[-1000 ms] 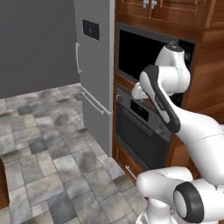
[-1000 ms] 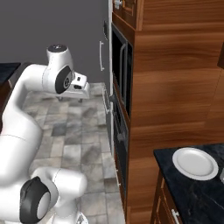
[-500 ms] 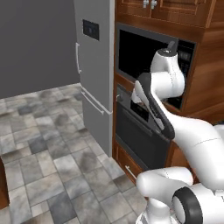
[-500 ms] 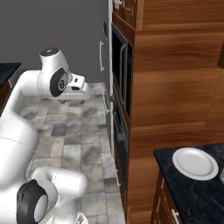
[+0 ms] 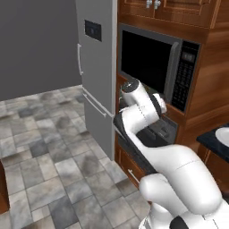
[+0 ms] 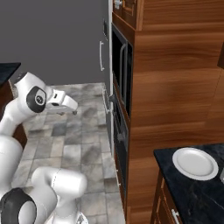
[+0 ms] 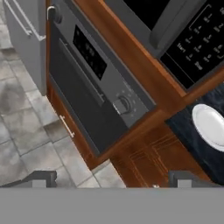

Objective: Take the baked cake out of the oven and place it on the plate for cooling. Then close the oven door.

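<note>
The grey steel oven (image 7: pixel 103 76) faces me in the hand view, with its black display strip (image 7: pixel 89 52) and a round knob (image 7: pixel 123 105). The oven door (image 7: pixel 83 105) is closed, its bar handle (image 7: pixel 78 68) running across the top. The baked cake is hidden behind the door. A white plate (image 6: pixel 195 163) lies bare on the dark counter to the oven's right, and the plate (image 7: pixel 211 125) also appears in the hand view. My gripper (image 7: pixel 112 178) is open, fingertips (image 7: pixel 40 177) wide apart, holding nothing. In the right base view the gripper (image 6: pixel 72 109) hangs well back from the oven front (image 6: pixel 119 131).
A black-windowed microwave (image 5: pixel 152 62) with keypad sits above the oven. The tall grey fridge (image 5: pixel 96 67) stands to the oven's left. Wooden drawers (image 7: pixel 144 157) lie below the dark counter (image 6: pixel 192 192). Tiled floor (image 5: pixel 40 134) stretches in front.
The arm has swung lower and pulled the hand away from the oven front. The oven door stays closed and the plate has not moved.
</note>
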Controlling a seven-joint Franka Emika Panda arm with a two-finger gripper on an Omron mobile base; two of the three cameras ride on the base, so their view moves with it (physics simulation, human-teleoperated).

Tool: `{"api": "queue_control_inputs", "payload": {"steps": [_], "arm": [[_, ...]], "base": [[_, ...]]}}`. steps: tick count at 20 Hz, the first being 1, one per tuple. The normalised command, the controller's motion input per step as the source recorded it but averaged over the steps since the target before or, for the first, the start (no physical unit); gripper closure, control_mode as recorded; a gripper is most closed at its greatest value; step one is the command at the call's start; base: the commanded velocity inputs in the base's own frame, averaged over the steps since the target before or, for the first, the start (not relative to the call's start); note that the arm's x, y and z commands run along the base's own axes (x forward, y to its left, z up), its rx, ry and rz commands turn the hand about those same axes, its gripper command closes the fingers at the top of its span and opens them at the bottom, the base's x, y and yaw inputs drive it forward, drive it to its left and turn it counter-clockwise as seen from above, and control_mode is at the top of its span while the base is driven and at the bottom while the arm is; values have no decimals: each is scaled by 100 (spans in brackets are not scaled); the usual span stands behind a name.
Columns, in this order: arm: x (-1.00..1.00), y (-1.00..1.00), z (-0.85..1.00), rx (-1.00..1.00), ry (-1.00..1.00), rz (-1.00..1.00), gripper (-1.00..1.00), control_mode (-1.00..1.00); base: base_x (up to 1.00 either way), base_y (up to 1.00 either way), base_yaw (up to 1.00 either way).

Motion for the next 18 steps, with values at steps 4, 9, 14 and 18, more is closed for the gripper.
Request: {"api": "queue_control_inputs", "payload": {"steps": [4, 9, 14, 18], "arm": [[14, 14, -55, -24, 0, -16, -100, -100], [14, 3, -49, -21, 0, -7, -100, -100], [20, 0, -43, -17, 3, -2, -100, -100], [31, 0, -41, -10, 8, -1, -100, -100]], "base": [[0, 0, 0], [0, 0, 0], [0, 0, 0], [0, 0, 0]]}}
